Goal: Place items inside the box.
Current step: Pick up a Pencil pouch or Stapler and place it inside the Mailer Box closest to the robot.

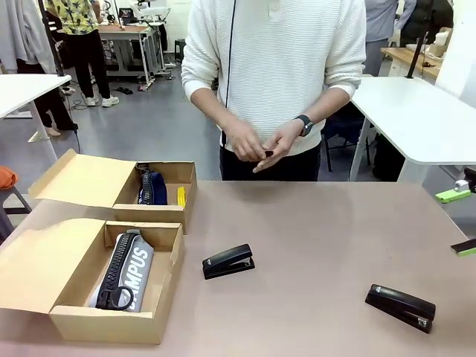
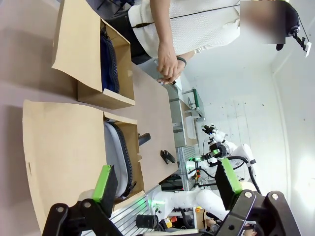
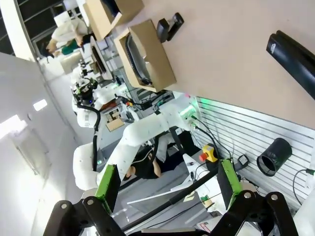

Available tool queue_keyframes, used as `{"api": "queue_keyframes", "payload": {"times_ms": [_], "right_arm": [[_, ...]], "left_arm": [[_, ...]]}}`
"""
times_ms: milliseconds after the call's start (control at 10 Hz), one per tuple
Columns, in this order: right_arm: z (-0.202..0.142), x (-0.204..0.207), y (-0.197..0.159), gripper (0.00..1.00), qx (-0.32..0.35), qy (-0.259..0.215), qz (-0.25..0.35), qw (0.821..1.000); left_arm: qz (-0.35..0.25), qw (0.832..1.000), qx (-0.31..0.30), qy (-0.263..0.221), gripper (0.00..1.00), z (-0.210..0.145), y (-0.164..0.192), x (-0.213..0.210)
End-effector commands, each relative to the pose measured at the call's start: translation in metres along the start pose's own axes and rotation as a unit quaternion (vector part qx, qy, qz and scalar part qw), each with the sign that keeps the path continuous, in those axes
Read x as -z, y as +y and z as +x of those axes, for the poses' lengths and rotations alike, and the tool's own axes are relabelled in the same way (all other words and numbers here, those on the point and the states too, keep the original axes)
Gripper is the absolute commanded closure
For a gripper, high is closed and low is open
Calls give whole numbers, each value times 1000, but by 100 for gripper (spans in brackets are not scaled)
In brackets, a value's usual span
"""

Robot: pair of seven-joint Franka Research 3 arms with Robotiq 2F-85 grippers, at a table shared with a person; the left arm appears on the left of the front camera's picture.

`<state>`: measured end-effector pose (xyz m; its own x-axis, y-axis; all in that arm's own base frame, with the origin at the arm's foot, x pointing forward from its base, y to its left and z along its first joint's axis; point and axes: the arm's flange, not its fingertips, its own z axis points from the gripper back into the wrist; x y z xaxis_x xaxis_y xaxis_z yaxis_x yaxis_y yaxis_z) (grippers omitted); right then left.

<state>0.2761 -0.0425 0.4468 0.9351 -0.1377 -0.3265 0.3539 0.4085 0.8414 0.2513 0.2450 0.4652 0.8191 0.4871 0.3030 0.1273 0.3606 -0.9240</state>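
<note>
Partly done. grey CAMPUS pouch [image 1: 125, 269] lies inside the near box [image 1: 104, 327], ring pull toward the robot. Far box [image 1: 149, 216] holds a dark blue pouch [image 1: 152, 190] and, beside it, the yellow utility knife [image 1: 181, 195] standing against the wall.

Not yet boxed: two black staplers, both loose on the tabletop [image 1: 320, 238]. Middle stapler [image 1: 228, 261] sits just beside the near box's right wall, not touching it. Right-hand stapler [image 1: 400, 307] is well apart, near the robot's edge. Person's hands [image 1: 256, 145] are together over the far edge, pinching something small and dark. Could be the pen, too small to tell.

Left claw [image 2: 166, 179]: jaws spread wide, nothing between them. It hangs off the robot's side of the near box, pouch and open flap straight ahead of the fingers, both staplers farther off along the tabletop.

Right claw [image 3: 167, 179]: jaws spread wide, empty. In the right wrist view it is back off the tabletop edge. The right-hand stapler is the closer one, up to one side and not between the fingers. The middle stapler is far off by the box.

Judgement: roughly half in, staplers plus whatever the person holds left.
</note>
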Motion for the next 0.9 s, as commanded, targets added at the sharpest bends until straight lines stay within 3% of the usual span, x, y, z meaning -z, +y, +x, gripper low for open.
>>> {"api": "queue_keyframes", "payload": {"times_ms": [0,800], "right_arm": [[-5,-2,1,0,11,-1,0,1000],[-5,-2,1,0,11,-1,0,1000]], "left_arm": [[-9,1000,8,-3,0,0,-1,1],[-9,1000,8,-3,0,0,-1,1]]}}
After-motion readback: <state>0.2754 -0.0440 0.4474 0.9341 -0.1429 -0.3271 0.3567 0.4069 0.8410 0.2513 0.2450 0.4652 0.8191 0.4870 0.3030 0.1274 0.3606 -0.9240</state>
